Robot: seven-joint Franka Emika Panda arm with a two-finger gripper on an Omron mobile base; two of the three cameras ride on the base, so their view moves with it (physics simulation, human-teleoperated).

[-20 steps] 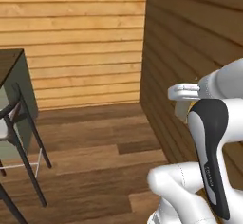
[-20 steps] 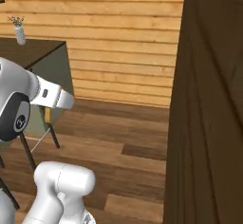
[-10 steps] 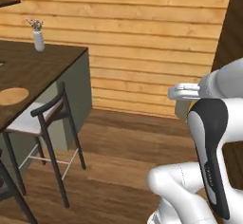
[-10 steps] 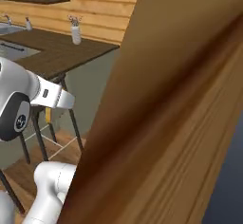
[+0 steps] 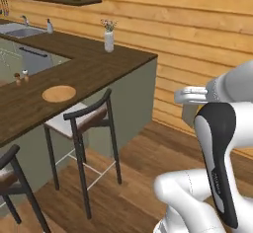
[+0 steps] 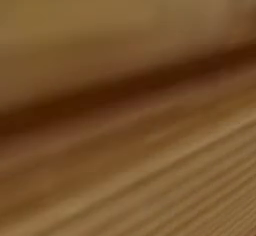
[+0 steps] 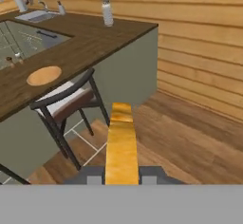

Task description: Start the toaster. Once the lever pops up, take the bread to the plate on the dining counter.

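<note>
Clearly we were in the carrying step: the claw (image 7: 122, 179) was closed on the bread (image 7: 121, 142), a golden-tan slice seen edge-on, rising from between the fingertips toward twelve o'clock in the hand view. We judged the toasting part done, since the slice was already in our grip and away from any toaster.

The plate (image 5: 59, 93) lay on the dining table (image 5: 99, 71) at about nine o'clock in the left base view, with nothing on it. A chair (image 5: 84, 121) stood just in front of the table, below the plate, and a white vase (image 5: 108, 40) stood well apart from it, near the far corner.

Next, we reckoned, the base had to close in on the table, then the arm had to reach over the chair back and lower the slice flat onto the plate before opening.
</note>
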